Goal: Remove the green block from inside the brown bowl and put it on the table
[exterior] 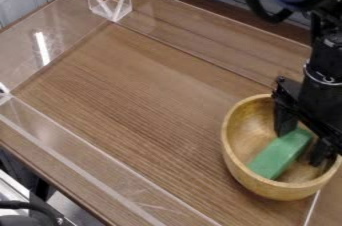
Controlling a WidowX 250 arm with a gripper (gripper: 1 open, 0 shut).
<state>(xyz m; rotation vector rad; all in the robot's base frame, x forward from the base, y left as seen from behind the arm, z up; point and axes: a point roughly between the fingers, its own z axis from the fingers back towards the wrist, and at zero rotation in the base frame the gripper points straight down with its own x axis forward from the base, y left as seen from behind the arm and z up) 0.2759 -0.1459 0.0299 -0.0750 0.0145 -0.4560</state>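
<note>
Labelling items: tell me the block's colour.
Bright green small rectangular block, seen in the camera view.

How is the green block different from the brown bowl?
The green block is small, straight-edged and bright green; the brown bowl is round, light-brown wood and much wider. The bowl sits on the table; the block lies inside the bowl, partly between the open gripper fingers. Both look matte and solid.

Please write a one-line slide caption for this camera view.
Open gripper lowered into the brown bowl, fingers astride the green block, above the wooden table.
</note>
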